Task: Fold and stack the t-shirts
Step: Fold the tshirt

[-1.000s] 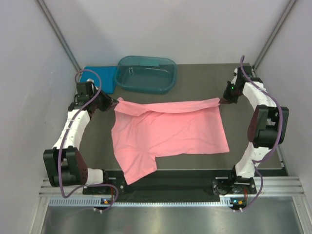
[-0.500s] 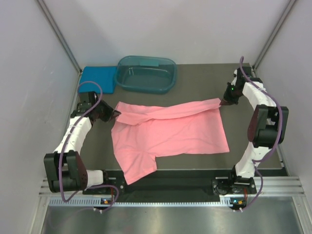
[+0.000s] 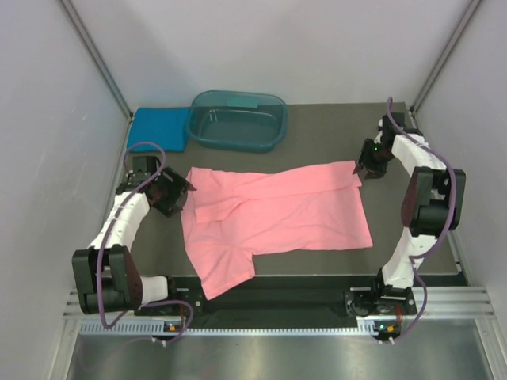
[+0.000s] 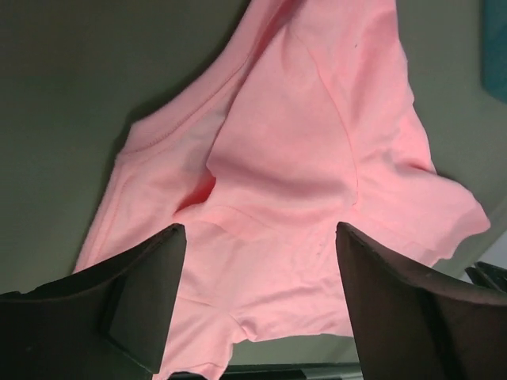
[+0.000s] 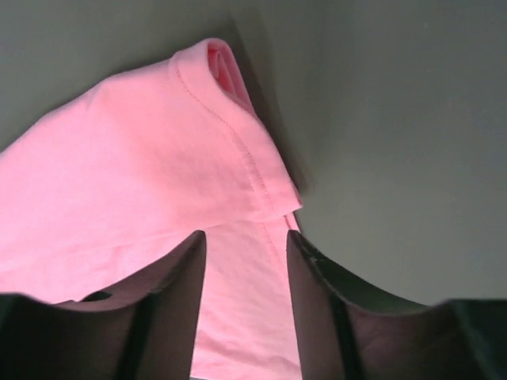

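While both arms reach low, the left tool (image 3: 176,192) and right tool (image 3: 363,170) gape empty at the far corners of the pink shirt (image 3: 277,214), spread on the table (image 3: 317,134); the blue shirt (image 3: 161,127) lies beyond its far-left corner.

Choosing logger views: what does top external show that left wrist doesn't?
Only top external: the whole salmon-pink t-shirt outline, the folded teal-blue t-shirt and the tub in full (left wrist catches just a teal sliver), and the right gripper by the shirt's far right corner. Only left wrist: hem stitching and creases up close, and the left gripper open over the cloth. Both: the pink shirt on the dark table.
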{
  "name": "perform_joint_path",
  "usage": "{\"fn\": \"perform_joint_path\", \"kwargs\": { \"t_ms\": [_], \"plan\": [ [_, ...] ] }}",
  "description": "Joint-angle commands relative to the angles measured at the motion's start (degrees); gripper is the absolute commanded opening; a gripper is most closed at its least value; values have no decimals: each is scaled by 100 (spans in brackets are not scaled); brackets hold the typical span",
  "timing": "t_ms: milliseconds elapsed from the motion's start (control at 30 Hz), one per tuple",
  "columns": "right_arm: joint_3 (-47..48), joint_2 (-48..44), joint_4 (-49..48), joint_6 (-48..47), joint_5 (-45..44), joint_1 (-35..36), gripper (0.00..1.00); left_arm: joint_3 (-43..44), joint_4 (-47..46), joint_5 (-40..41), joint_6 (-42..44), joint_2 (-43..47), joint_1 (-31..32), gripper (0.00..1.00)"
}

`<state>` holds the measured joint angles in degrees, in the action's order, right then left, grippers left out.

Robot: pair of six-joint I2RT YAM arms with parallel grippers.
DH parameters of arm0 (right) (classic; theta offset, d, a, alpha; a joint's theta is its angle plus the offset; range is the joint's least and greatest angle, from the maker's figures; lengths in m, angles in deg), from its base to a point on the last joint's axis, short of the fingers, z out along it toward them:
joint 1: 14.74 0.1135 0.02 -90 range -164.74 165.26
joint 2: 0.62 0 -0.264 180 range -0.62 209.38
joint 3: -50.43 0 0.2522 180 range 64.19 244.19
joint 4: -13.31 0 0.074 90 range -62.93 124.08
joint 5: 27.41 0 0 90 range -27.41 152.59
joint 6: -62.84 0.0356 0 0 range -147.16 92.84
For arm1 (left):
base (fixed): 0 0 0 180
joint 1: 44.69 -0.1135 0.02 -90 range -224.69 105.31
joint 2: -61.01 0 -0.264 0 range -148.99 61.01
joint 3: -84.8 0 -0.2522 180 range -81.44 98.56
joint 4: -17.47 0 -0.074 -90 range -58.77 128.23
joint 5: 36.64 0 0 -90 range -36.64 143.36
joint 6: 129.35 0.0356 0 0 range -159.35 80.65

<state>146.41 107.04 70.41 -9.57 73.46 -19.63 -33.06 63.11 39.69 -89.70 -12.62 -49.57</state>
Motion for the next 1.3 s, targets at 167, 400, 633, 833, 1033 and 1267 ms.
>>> {"fn": "perform_joint_path", "kwargs": {
  "t_ms": [167, 400, 633, 833, 1033, 1267],
  "plan": [
    [1226, 650, -289, -317, -16, 31, 49, 1401, -1016, 129, 1211, -1045, -92, 80],
    [1964, 1293, -387, -545, 275, 31, 49, 2755, -640, -628, 1852, -2787, -118, 78],
    [2159, 1600, -290, -651, 336, 31, 50, 2941, -699, -908, 2090, -3404, -118, 71],
    [1825, 1671, -466, -712, 661, 31, 50, 3054, -797, -1111, 2020, -3773, -127, 68],
    [1754, 1803, -536, -633, 776, 84, 46, 3555, -376, -849, 2064, -4335, -127, 38],
    [1526, 1838, -843, -283, 855, 128, 25, 3705, -279, -611, 2099, -4467, -179, 8]
  ]
}}
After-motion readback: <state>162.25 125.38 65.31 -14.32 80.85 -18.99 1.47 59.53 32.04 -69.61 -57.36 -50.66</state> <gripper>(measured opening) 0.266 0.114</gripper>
